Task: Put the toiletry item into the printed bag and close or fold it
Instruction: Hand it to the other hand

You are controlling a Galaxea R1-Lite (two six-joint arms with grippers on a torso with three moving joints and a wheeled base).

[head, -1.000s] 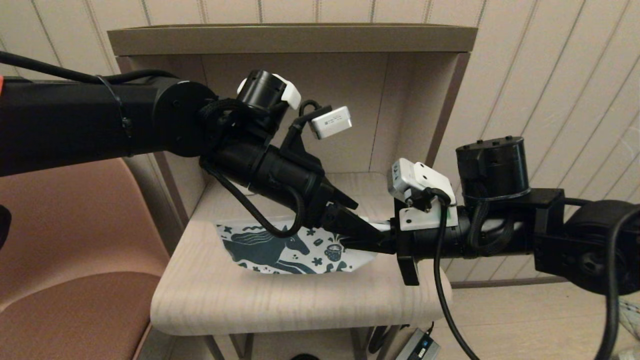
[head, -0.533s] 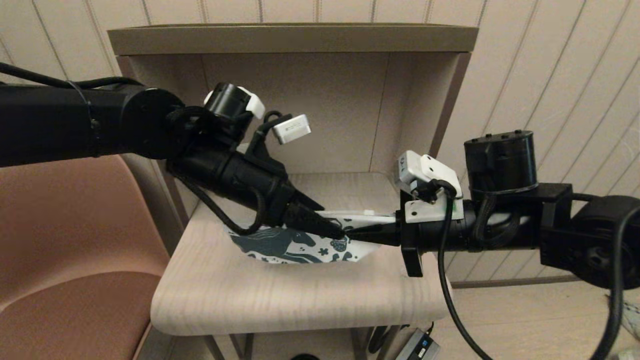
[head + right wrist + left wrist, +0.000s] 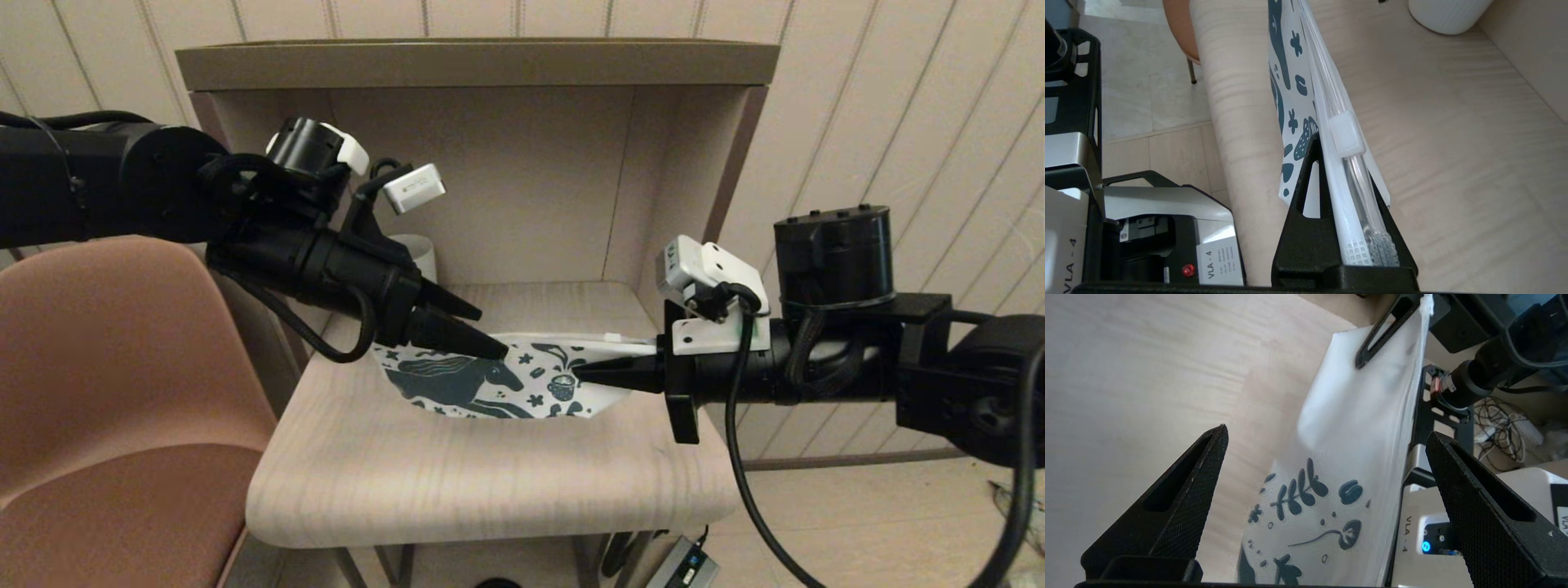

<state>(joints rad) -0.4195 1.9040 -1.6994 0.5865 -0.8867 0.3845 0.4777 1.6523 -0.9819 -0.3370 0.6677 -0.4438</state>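
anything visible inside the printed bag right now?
No. The printed bag is opaque, and the right gripper is shut on its zipper edge, so the contents are hidden. The left gripper is open beside it and holds nothing.

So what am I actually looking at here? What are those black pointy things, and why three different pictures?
It is a robot with two black arms, each ending in a pincer called an end effector. The wide picture comes from a camera on the robot's head; the other two come from small cameras on each wrist, looking out along the fingers.

On the pale wooden shelf sits the printed bag, a soft white pouch with a dark teal horse and flowers. The right end effector is shut on the bag's zipper edge, holding that end up; its wrist picture shows the white zipper slider just beyond the fingertips. The left end effector is open and holds nothing, its fingers spread on either side of the bag's other end. A white ribbed mug stands at the back. A brown chair is beside the shelf.
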